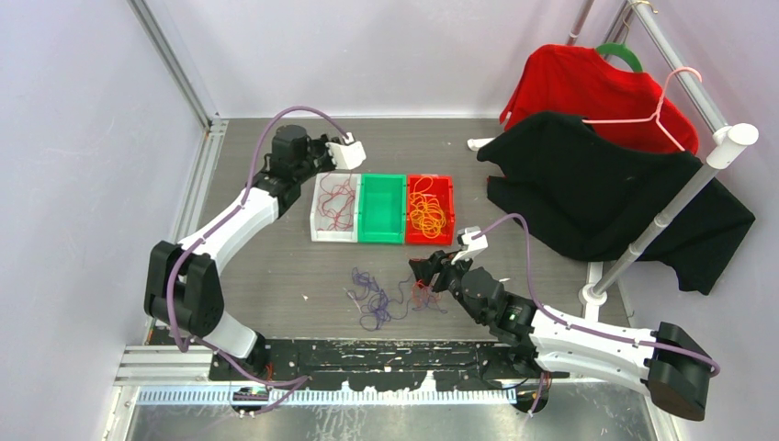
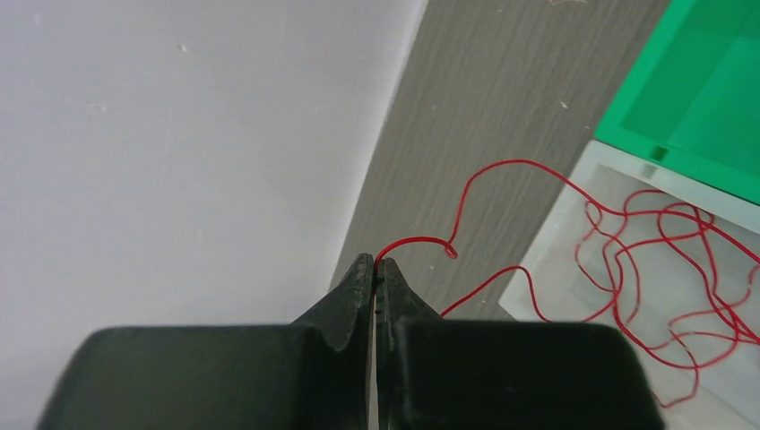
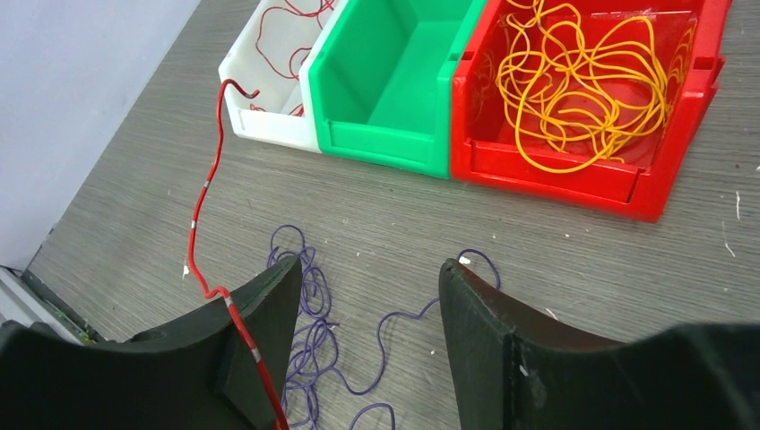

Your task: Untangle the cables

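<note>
Strands of thin, wiry cable lie partly sorted: a red looping cable [image 2: 516, 162] sits in the white plastic bin [image 3: 269, 125], one free end arching out over the rim and pinched between the closed tips of the left gripper [image 2: 376, 269]. An orange-yellow coil of cable [image 3: 582, 90] lies in the red plastic bin [image 3: 556, 170], and the green plastic bin [image 3: 385, 148] stands between the two. A dark purple cable clump [image 1: 375, 299] sprawls on the grey wood-grain table [image 3: 574, 260] under the right gripper [image 3: 369, 273], whose jaws stand apart, clamping nothing. A second red strand [image 3: 204, 193] with pale bands leans across its left finger. The strands look light, springy and apt to slip. A free end or an outer loop seems the best place to pinch, not the knotted middle.
</note>
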Available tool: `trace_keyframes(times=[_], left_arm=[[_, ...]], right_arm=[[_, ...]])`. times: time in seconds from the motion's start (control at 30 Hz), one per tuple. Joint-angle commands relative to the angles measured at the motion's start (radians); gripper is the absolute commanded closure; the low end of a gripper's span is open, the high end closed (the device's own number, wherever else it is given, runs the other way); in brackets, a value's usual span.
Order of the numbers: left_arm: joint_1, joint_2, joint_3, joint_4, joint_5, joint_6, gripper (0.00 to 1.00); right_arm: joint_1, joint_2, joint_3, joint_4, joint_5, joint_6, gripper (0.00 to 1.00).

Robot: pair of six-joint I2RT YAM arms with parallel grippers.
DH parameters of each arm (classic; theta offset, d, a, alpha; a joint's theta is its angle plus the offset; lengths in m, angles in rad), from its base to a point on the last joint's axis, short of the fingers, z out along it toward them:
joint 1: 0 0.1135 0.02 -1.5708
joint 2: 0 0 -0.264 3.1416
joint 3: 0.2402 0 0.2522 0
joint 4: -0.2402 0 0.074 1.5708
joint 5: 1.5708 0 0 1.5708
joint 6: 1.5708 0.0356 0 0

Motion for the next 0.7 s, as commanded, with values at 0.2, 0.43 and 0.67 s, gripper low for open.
trace_keyframes(times=[0.2,0.43,0.67], left_arm=[[-0.026,-0.026,0.033,-0.276,0.028,-0.107,1.00],[-0.058,-0.025,-0.010,-0.344,0.044,-0.115,1.00],[-0.076,0.043,0.008,-0.346,0.040,-0.139,1.00]], right_arm=[[0.001,-0.002,0.009,0.023,0.035,0.031,0.38],[0.001,0.011,0.009,0.023,0.035,0.037,0.38],[0.001,0.019,0.008,0.029,0.045,0.047,0.39]])
